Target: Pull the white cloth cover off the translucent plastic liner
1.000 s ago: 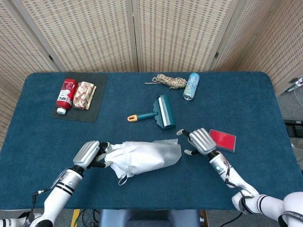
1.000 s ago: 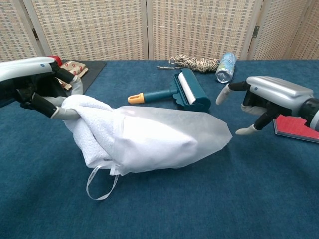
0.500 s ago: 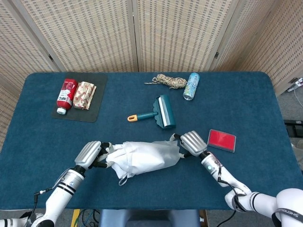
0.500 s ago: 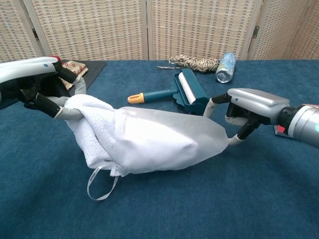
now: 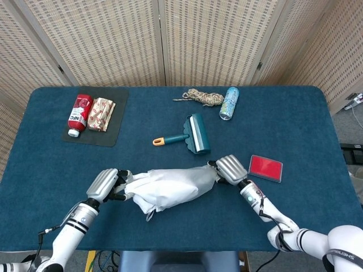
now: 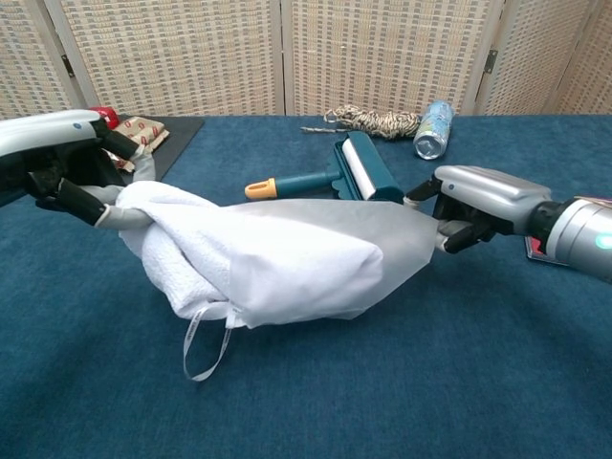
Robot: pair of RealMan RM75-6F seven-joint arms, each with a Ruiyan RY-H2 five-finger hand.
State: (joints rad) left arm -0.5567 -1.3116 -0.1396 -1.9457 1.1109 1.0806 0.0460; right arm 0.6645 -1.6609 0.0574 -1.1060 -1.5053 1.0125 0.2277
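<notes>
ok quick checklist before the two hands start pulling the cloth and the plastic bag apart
1. Left hand holds the bunched end of the white cloth: ok.
2. Right hand has pinched the tip of the plastic bag: ok; fingers are closed on the tip.
3. Right hand holds only plastic, no cloth: ok; the cloth ends short of the fingers.
4. Lint roller clear of the right hand's pull path: ok; it lies behind and to the left of that hand.
5. Red card out of the way: not ok; it lies beside the right hand.
6. Cloth loop hanging free, unsnagged: ok.
</notes>
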